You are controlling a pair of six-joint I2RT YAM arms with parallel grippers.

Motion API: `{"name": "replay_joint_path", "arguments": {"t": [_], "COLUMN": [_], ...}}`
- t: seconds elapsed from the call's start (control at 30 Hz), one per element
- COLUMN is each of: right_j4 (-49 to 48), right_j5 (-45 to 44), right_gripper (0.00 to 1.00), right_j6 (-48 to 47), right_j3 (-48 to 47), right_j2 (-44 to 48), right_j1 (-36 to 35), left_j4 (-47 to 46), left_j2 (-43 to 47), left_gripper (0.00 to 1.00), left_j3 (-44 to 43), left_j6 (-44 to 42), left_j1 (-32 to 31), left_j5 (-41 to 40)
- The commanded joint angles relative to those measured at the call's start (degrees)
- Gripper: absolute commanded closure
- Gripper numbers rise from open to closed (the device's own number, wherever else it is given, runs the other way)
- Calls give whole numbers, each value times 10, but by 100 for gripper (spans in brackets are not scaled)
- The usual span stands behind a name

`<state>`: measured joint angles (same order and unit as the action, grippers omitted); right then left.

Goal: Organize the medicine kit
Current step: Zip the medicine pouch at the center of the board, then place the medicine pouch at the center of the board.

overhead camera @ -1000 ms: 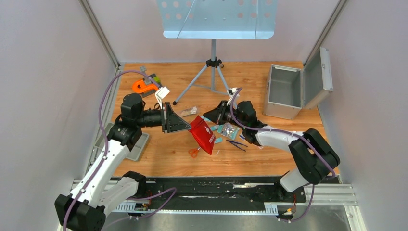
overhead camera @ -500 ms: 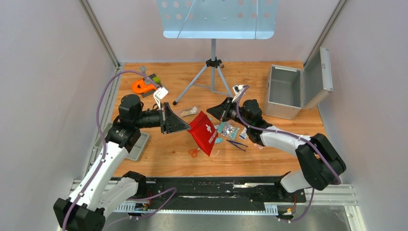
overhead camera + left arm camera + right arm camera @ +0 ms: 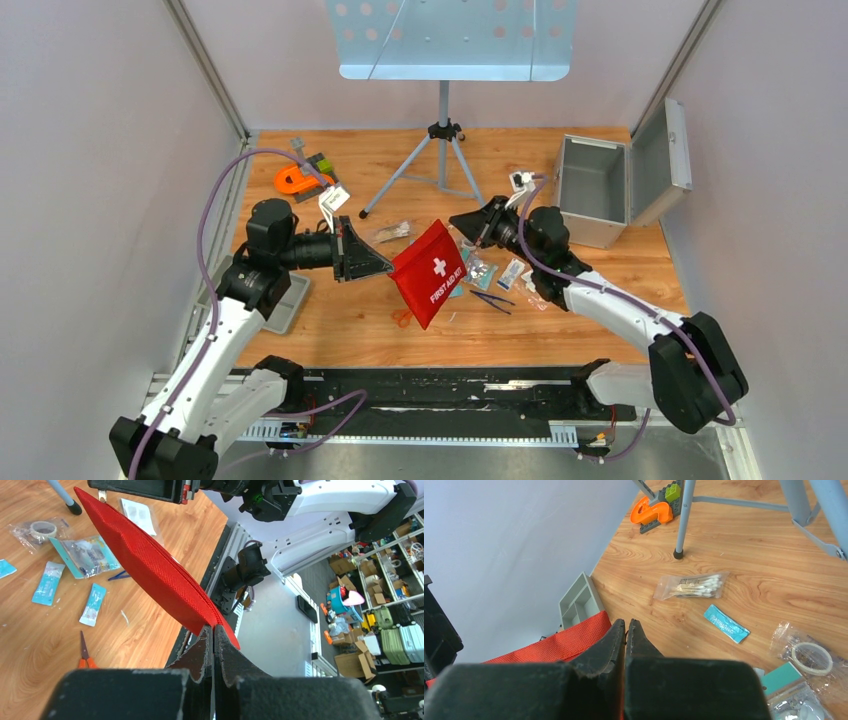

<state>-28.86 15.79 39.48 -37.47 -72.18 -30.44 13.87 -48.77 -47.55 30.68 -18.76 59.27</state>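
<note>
Aluminium on the far right first: the medicine kit (image 3: 585, 225) sits on the wooden table (image 3: 340, 330) with its lid thrown back and its mouth up. It is well apart from the action and nearer the right arm (image 3: 610, 300) than the left arm (image 3: 225, 320).

Both arms reach in toward the middle of the table, forearms close to level, wrists aimed at each other. Strung between them, clear of the wood, hangs the red pouch (image 3: 430, 272) lettered as a first aid kit. Its long axis climbs from low on the left to high on the right, and the zip edge runs from one gripper to the other.

The left gripper (image 3: 213, 630) is clamped hard on the near corner, fingers pressed together over the fabric. The right gripper (image 3: 625, 625) is pinched closed at the opposite top corner, seemingly on the zip tab, though that part is too small to be sure.

My read is that the pull along that zip line is done. The right would now open and let go while the left anchors.

Loose below are a cotton bud bag (image 3: 691, 586), a teal sachet (image 3: 725, 623) and orange-handled scissors (image 3: 85, 652).
</note>
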Motion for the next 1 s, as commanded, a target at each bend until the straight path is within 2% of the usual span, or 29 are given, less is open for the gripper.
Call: {"name": "replay_joint_path", "arguments": {"t": [0.0, 0.1, 0.13, 0.2, 0.27, 0.33, 0.6, 0.77, 0.97], "right_j4": [45, 47, 53, 72, 90, 107, 165, 187, 245], "right_j5": [-70, -56, -46, -35, -36, -42, -47, -60, -112], "right_gripper": [100, 98, 88, 61, 49, 44, 41, 41, 41], "right_j6": [-33, -30, -31, -33, -36, -43, -63, -63, -68], "right_j3": [20, 23, 18, 6, -5, -13, -23, -13, -11], "right_j2": [5, 1, -2, -6, -4, 1, 19, 32, 61], "right_j1": [23, 24, 25, 24, 25, 25, 25, 26, 27], "left_j4": [-37, -50, -59, -68, -72, -70, -43, -86, -112], "left_j2": [4, -4, -6, -8, -9, -9, -22, -62, -99], "left_gripper": [100, 100, 100, 100, 100, 100, 100, 100, 100], "left_j3": [-29, -31, -32, -35, -41, -47, -45, -6, -20], "left_j6": [-1, 5, 12, 17, 19, 17, 2, -13, -13], "left_j1": [-5, -5, -5, -5, -5, -5, 22, 68, 82], "left_j5": [51, 45, 42, 34, 21, 4, -65, -71, -102]}}
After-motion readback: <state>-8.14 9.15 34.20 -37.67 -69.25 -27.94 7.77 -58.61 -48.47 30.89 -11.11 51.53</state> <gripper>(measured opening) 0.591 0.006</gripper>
